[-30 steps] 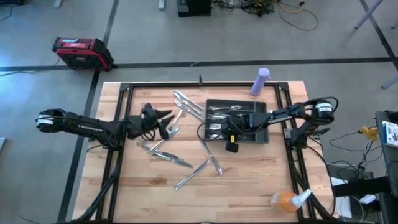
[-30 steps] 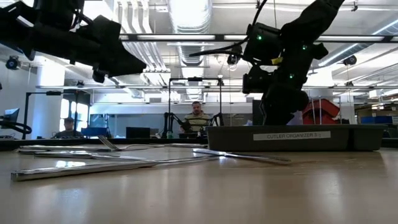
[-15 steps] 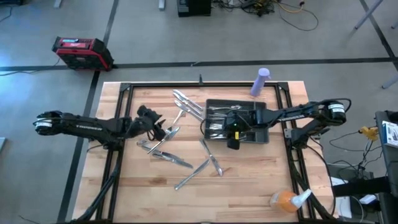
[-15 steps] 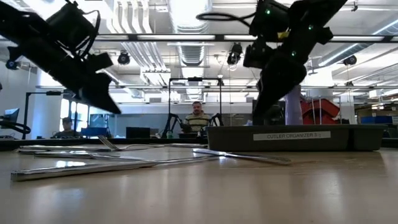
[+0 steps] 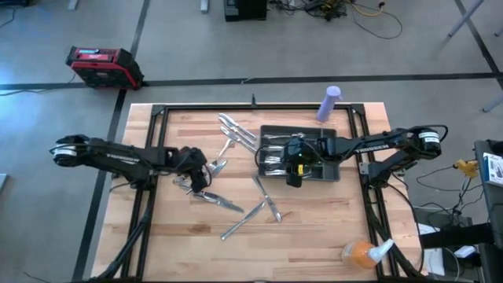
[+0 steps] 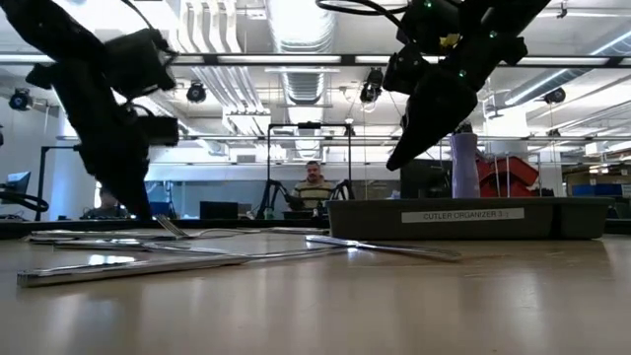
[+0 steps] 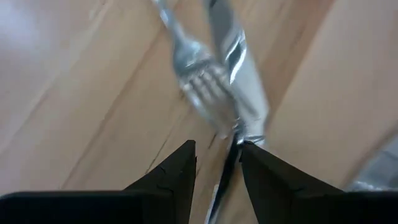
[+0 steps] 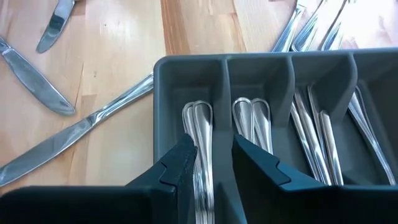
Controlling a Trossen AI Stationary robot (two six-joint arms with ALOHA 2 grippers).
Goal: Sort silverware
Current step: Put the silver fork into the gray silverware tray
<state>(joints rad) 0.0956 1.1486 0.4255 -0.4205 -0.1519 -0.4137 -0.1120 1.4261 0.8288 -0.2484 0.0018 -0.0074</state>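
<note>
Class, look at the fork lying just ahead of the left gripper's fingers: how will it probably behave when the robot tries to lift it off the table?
The fork looks like polished metal, so it is probably stiff but slippery between the left gripper's narrow fingers. It lies with its tines propped up off the wooden table, likely not hard to get under. A knife touches it, so that may shift too.

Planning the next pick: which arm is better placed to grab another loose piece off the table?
Left. The left gripper is low over the loose fork and knife, fingers straddling a handle. The right gripper hangs over the tray.
</note>
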